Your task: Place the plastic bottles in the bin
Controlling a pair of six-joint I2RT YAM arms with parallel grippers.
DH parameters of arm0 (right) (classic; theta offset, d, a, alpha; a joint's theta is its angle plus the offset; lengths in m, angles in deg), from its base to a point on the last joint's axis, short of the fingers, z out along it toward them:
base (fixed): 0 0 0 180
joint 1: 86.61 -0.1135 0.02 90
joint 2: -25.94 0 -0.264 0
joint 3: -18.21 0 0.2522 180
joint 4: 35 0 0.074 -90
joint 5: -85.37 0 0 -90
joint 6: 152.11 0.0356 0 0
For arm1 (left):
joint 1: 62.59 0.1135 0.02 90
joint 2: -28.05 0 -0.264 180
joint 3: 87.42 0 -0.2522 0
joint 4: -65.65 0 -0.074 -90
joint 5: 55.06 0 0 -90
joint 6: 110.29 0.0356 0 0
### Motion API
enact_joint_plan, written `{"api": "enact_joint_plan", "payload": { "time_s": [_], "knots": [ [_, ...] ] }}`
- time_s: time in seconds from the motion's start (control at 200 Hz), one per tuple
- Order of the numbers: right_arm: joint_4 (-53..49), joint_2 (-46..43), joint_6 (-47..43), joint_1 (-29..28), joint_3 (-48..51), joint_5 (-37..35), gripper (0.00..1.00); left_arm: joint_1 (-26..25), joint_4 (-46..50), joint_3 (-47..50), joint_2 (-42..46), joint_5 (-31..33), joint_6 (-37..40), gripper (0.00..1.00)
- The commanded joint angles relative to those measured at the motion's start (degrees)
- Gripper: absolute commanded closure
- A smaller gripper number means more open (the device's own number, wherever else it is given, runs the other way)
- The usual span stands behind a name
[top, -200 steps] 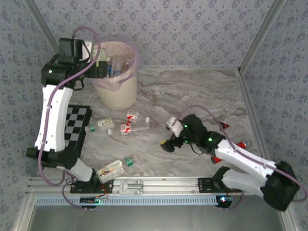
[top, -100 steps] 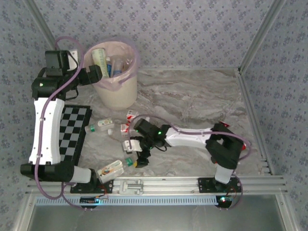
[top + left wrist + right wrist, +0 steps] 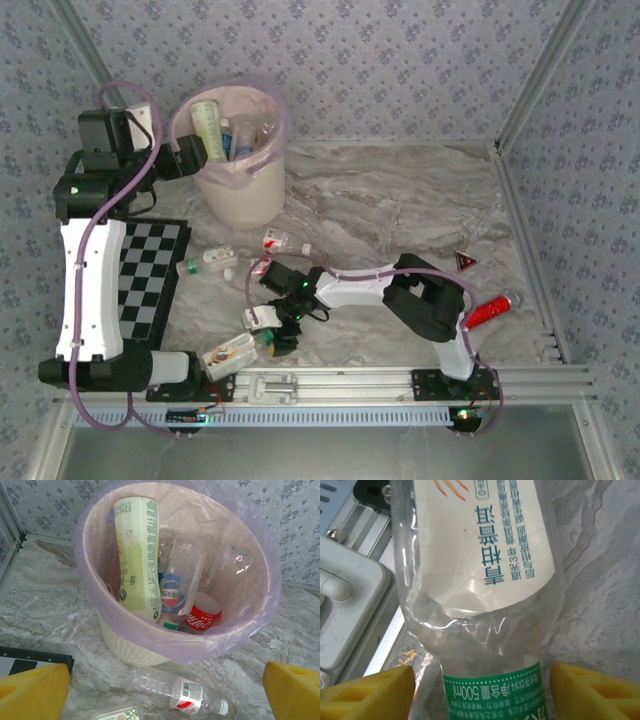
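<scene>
Right hand (image 3: pixel 272 335) straddles the bottle (image 3: pixel 480 580) at the worktop's (image 3: pixel 400 200) near edge.
The bottle's long axis runs straight out between the half-closed fingers (image 3: pixel 365 695), with a gap showing on one side. The left hand (image 3: pixel 195 155), wide open, hovers beside the bin (image 3: pixel 240 200), well apart.

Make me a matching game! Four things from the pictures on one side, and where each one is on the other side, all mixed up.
Things:
1. pale green bottle
2. red-label bottle
3. red cylinder
4. flat board

Places:
A. lying on the right side of the table
B. leaning inside the bin
C. lying on the table close to the bin
D. beside the left arm, with dark and pale squares

Pairs: 1-B, 2-C, 3-A, 4-D
</scene>
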Motion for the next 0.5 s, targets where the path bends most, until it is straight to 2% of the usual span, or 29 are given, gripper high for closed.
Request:
{"api": "enact_joint_plan", "payload": {
  "time_s": [0.0, 0.025, 0.15, 0.17, 0.21, 0.395, 0.495],
  "knots": [
    [1.1, -0.2, 2.1, -0.1, -0.1, -1.1, 0.41, 0.5, -2.2, 0.5, 1.3, -1.2, -1.1, 0.02],
    [1.3, -0.7, 2.3, -0.2, 0.1, -1.5, 0.47, 0.4, -2.3, 0.6, 1.2, -1.2, -1.2, 0.02],
    [3.0, -4.0, 3.8, 0.5, 2.4, -3.1, 0.51, 0.5, -2.8, 0.3, 1.5, -1.4, -1.9, 0.02],
    [3.3, -4.6, 4.0, 0.7, 2.7, -3.2, 0.56, 0.4, -2.9, 0.4, 1.6, -1.4, -1.9, 0.02],
    [3.9, -5.8, 4.7, 1.1, 3.7, -3.7, 0.59, 0.4, -3.0, 0.4, 1.8, -1.4, -2.2, 0.02],
    [4.9, -14.5, 7.9, 4.5, 10.1, -5.4, 0.62, 0.4, -3.6, 0.5, 2.8, -2.7, -4.0, 0.03],
    [5.1, -22.5, 11.8, 8.5, 15.2, -7.6, 0.62, 0.3, -5.8, 2.0, 4.7, -7.0, -7.8, 0.02]
  ]
}}
